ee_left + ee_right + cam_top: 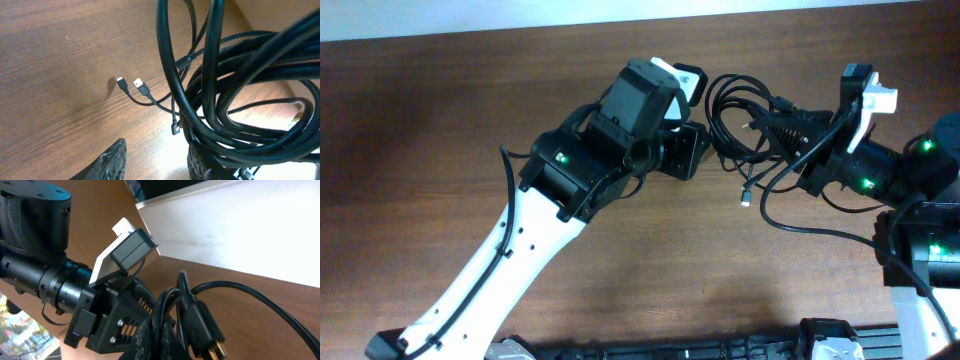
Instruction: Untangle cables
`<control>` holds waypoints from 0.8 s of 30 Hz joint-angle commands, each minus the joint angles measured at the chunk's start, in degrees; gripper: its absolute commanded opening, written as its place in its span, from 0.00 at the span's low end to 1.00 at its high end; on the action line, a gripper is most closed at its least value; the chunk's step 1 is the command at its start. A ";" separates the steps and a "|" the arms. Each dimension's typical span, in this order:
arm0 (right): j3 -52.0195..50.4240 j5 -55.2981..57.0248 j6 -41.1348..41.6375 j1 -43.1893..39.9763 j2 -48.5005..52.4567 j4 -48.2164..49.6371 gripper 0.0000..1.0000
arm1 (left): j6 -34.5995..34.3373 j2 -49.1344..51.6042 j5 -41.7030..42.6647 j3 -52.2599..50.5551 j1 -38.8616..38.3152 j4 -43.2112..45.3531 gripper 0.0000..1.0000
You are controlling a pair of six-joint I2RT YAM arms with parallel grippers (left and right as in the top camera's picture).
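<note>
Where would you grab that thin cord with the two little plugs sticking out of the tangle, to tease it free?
Grip the thin cord just behind its two plugs, coming down from above with the jaws across it. That stretch runs alone over bare table, so nothing else gets pinched. Further back it vanishes into the bundle of thicker loops.

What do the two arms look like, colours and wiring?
Left arm: white lower link, black blocky joint housings, green status light, thin black wire along the white link. Right arm: black housings, several green lights, white bracket at its tip.
</note>
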 commanded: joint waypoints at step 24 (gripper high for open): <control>0.35 -3.21 0.13 0.00 -0.09 0.90 0.04 | 4.28 -0.96 -0.24 0.57 0.13 5.31 0.18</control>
